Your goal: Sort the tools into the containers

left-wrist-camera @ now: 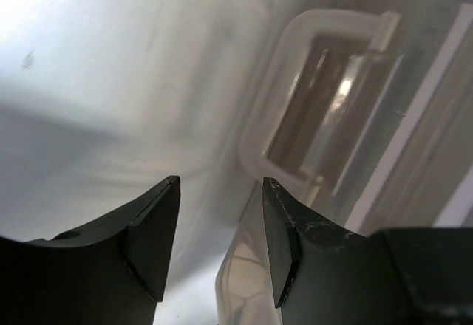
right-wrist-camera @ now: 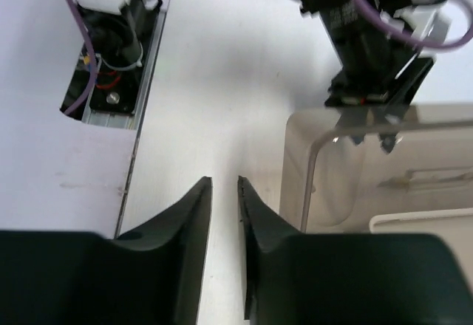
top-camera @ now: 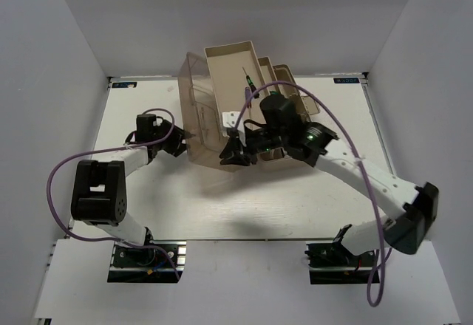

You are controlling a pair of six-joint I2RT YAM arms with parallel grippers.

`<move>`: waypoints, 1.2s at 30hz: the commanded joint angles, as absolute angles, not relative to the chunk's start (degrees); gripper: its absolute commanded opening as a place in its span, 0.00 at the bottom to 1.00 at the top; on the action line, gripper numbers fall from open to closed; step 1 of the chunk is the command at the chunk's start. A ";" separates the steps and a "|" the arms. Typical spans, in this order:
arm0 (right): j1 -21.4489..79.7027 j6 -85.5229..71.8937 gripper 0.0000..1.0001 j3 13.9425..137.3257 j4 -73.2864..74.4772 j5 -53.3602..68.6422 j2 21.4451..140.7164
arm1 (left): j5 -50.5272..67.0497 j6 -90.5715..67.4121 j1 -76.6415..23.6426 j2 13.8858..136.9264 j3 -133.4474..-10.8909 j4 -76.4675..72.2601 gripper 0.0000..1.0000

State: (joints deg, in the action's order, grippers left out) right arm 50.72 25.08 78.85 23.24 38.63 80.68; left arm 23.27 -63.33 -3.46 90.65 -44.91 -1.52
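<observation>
- Top view: bright, even, diffuse light on the white table (top-camera: 222,207); a faint soft shadow lies on the near side of the right gripper (top-camera: 235,155).
- Left wrist view: strong glare up and left of the left gripper (left-wrist-camera: 220,244) — the translucent lid (left-wrist-camera: 325,118) ahead is blurred.
- Right wrist view: the background is somewhat blurred, while the close dark fingers (right-wrist-camera: 188,258) are underlit.
</observation>
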 commanded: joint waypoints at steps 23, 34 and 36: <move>22.00 11.08 0.00 76.02 33.03 -18.02 71.71 | 29.09 -54.32 -7.38 103.27 -86.73 12.30 0.59; 5.73 8.00 0.00 76.01 38.66 8.42 87.34 | 33.30 -54.32 -13.09 113.37 -104.21 16.25 0.59; 5.01 7.04 0.00 77.08 38.94 11.86 88.94 | 35.23 -54.93 -13.97 116.78 -107.47 16.79 0.59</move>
State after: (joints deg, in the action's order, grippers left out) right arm 6.35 8.84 74.26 37.69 2.61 87.99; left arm 30.06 -54.94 -11.27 115.11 -101.84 15.90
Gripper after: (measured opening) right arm 0.005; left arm 0.585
